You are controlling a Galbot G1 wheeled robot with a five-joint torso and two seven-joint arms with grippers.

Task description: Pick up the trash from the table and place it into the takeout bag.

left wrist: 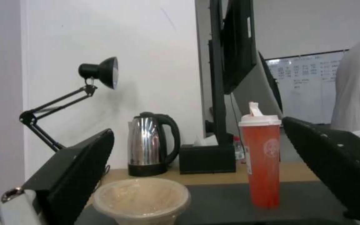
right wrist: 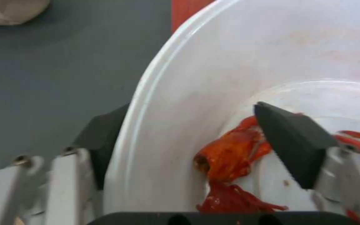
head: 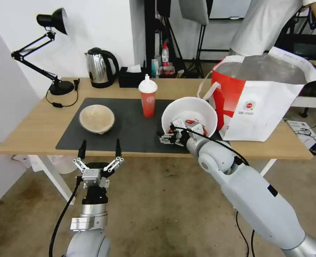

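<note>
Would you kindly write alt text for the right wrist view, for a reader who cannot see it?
The right gripper straddles the rim of the white bowl, one finger inside near red crayfish shells, the other outside over the dark grey mat.

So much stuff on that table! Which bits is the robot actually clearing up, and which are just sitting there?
Part of the job:
white bowl with crayfish shells, its wall between the right gripper's fingers
red cup
beige pulp bowl
takeout bag

Just lying about:
steel kettle
black tissue box
desk lamp
</note>
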